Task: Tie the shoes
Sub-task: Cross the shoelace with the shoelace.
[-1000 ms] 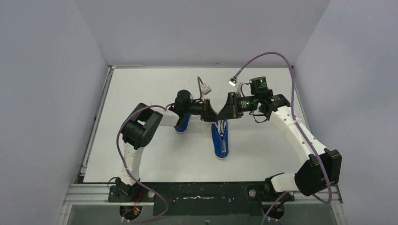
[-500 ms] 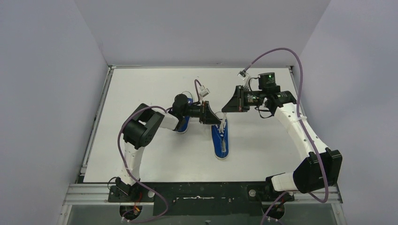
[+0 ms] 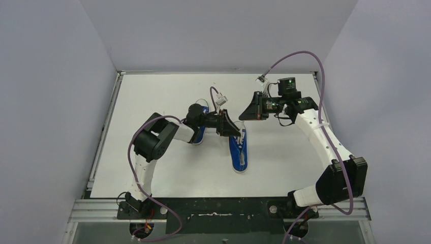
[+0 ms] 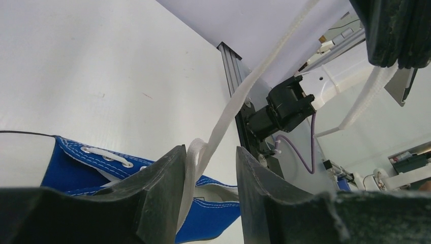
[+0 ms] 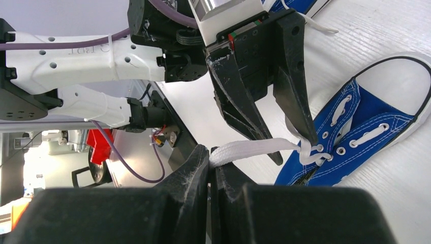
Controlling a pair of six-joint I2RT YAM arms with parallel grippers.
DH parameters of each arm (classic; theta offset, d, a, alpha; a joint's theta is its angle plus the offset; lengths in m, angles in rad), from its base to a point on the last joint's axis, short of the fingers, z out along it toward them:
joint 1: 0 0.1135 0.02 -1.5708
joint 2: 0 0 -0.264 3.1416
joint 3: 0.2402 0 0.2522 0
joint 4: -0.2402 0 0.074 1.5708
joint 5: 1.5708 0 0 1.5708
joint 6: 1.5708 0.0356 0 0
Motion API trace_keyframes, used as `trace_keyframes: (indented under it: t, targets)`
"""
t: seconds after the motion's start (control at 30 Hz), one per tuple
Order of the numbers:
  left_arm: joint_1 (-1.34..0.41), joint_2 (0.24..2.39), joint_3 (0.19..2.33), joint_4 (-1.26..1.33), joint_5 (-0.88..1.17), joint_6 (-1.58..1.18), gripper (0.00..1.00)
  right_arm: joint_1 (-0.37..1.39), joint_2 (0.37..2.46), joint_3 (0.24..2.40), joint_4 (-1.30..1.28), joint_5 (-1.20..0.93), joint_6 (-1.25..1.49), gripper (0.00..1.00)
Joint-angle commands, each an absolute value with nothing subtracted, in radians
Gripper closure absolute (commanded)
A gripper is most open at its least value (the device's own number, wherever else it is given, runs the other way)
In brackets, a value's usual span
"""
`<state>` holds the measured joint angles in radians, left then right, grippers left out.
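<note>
Shoes (image 3: 239, 152) sit on white tabletop (image 3: 152, 96) between grey walls (image 3: 218, 30).

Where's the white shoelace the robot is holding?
In the right wrist view, the white lace stretches from the nearer blue shoe to the shut right gripper, passing through the open left gripper.
</note>
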<state>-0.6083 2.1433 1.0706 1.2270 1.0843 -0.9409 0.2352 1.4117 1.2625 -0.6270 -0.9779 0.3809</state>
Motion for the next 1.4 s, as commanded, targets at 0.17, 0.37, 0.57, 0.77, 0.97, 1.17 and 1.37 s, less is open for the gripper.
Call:
trace_keyframes:
  t: [0.17,0.37,0.57,0.77,0.97,1.17,1.37]
  targets:
    - [-0.617,2.125,1.12,1.204,1.063,-0.871,0.86,0.226,1.436,1.354,-0.661,-1.01,0.32,1.0]
    - [-0.607,2.088,1.11,1.154,1.066,-0.828,1.0,0.224,1.484,1.396,-0.789,-0.555,0.143,1.0]
    - [-0.61,2.077,1.086,1.15,1.037,-0.812,1.0,0.231,1.576,1.287,-0.467,-0.466,0.271,1.0]
    - [-0.616,2.057,1.074,1.142,1.015,-0.791,1.0,0.301,1.709,1.31,-0.47,-0.624,0.456,1.0]
    - [-0.619,2.06,1.085,1.138,1.01,-0.786,1.0,0.284,1.687,1.204,-0.445,-0.746,0.574,1.0]
    - [-0.615,2.042,1.077,1.026,0.992,-0.71,1.0,0.266,1.73,1.202,-0.542,-0.844,0.526,1.0]
    - [-0.604,2.036,1.104,0.815,0.972,-0.574,1.0,0.234,1.756,1.166,-0.519,-0.97,0.522,1.0]
